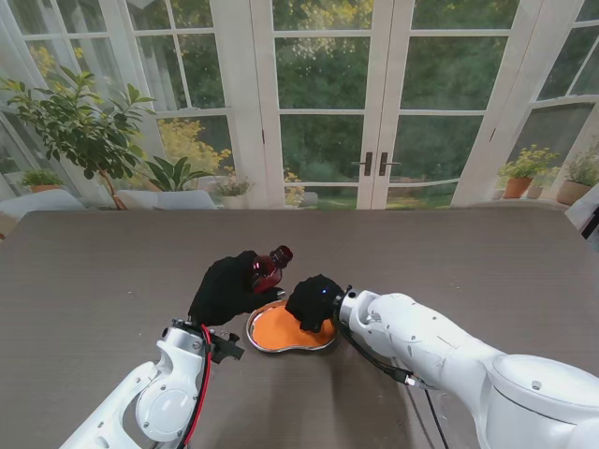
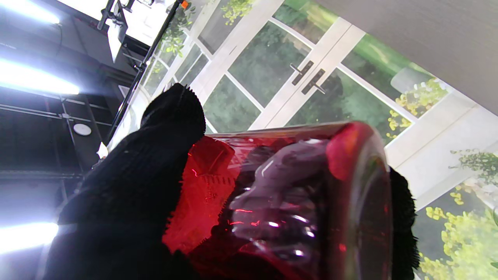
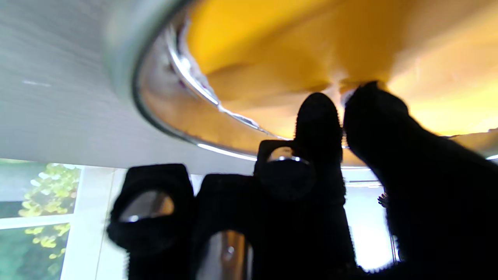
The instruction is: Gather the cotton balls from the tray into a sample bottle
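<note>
My left hand [image 1: 223, 288] is shut on a dark red sample bottle [image 1: 267, 269], held tilted above the table with its neck pointing away from me, beside the far left rim of the tray. The left wrist view is filled by the bottle [image 2: 280, 202] and my gloved fingers [image 2: 148, 175]. The metal tray [image 1: 257, 337] has an orange lining [image 1: 281, 329]. My right hand [image 1: 314, 301] reaches down into the tray [image 3: 163, 116]. Its thumb and index fingertips [image 3: 317, 112] pinch together on a small pale cotton ball [image 3: 344, 94], which is mostly hidden.
The brown table [image 1: 112, 271] stretches wide on both sides and beyond the tray. Glass doors and potted plants [image 1: 84, 131] stand behind its far edge. My two hands are close together over the tray.
</note>
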Robot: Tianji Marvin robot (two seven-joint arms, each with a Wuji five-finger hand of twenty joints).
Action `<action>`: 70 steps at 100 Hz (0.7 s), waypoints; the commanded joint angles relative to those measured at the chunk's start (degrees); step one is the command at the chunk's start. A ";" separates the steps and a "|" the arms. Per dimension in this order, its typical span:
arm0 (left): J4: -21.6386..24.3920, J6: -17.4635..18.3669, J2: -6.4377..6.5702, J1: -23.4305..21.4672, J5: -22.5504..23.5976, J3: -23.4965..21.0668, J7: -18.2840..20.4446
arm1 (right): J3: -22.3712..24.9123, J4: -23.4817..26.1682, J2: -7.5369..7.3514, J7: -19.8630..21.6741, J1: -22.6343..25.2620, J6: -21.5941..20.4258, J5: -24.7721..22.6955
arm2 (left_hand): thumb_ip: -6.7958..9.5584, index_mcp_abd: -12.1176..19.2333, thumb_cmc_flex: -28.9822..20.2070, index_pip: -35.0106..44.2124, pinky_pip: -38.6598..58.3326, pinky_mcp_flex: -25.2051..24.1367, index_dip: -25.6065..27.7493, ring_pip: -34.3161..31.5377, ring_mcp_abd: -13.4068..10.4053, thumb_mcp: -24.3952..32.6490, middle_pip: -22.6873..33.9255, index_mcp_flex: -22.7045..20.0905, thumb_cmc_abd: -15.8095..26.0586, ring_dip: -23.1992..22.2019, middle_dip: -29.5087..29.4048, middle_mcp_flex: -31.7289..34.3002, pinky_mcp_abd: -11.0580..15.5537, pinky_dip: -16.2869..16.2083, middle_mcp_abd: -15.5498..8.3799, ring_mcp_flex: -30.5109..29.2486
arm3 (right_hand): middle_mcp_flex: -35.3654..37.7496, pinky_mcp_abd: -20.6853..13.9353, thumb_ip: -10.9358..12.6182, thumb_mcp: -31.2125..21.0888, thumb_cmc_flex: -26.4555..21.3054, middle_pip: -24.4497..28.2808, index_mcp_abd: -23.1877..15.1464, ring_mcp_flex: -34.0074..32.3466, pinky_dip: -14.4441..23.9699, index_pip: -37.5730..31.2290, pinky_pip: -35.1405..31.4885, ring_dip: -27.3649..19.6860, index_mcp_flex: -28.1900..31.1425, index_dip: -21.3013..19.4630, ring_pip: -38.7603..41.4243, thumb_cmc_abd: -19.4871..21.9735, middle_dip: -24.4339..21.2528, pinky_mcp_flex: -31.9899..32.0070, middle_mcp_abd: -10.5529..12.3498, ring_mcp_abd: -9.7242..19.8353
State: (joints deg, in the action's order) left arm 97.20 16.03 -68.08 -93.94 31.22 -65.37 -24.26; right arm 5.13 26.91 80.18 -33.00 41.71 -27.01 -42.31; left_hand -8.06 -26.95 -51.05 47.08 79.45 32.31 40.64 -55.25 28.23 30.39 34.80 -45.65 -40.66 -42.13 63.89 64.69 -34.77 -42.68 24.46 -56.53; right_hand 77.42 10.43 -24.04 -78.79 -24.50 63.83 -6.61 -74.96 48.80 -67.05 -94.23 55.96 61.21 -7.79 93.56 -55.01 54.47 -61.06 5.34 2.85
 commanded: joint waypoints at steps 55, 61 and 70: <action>0.31 -0.09 -0.12 -0.07 -0.05 0.01 1.01 | 5.11 6.05 -2.64 4.33 2.26 1.63 -0.48 | 0.12 11.33 -14.08 10.03 3.10 0.00 0.69 -4.31 2.50 19.24 0.13 -8.25 15.80 -0.87 1.91 3.43 2.22 -0.91 -2.13 -2.22 | 5.07 -1.28 1.61 -2.09 0.88 3.30 0.30 -0.67 0.47 2.81 -5.60 1.10 0.59 -6.44 5.25 4.61 3.74 -0.96 1.47 6.17; 0.32 -0.11 -0.11 -0.08 -0.05 0.00 1.03 | 5.50 5.80 -2.43 3.68 2.42 1.62 -0.32 | 0.12 11.37 -14.09 10.04 3.08 -0.05 0.70 -4.30 2.49 19.25 0.12 -8.26 15.84 -0.87 1.92 3.42 2.23 -0.90 -2.09 -2.22 | 5.18 -0.31 1.03 -2.17 0.42 2.92 0.04 -0.61 0.37 3.69 -5.65 1.23 0.99 -4.84 5.58 2.01 3.61 -1.37 0.69 5.14; 0.35 -0.12 -0.11 -0.08 -0.06 -0.02 1.05 | 5.57 4.70 -1.83 1.87 2.48 1.08 -0.11 | 0.13 11.36 -14.08 10.07 3.08 -0.06 0.71 -4.32 2.45 19.27 0.12 -8.30 15.81 -0.87 1.95 3.42 2.10 -0.91 -2.07 -2.24 | 5.35 0.87 -0.48 -1.78 0.48 2.25 0.67 -0.56 0.17 5.59 -5.57 1.48 -0.62 -0.44 6.06 -3.65 2.54 -2.06 0.01 4.32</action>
State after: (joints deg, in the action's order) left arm 97.20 15.97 -68.08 -93.92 31.22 -65.32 -24.25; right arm 10.81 32.26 77.64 -30.93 43.98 -25.48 -42.51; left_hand -8.06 -26.95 -51.05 47.08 79.50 32.31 40.57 -55.30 28.23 30.39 34.37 -45.65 -40.66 -42.13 64.43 64.96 -34.78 -42.68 24.46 -56.53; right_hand 77.42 10.06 -23.94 -78.77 -24.42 63.98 -7.12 -74.96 48.80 -62.47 -94.68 56.26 61.21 -11.12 93.95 -54.46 56.86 -61.06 5.69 3.05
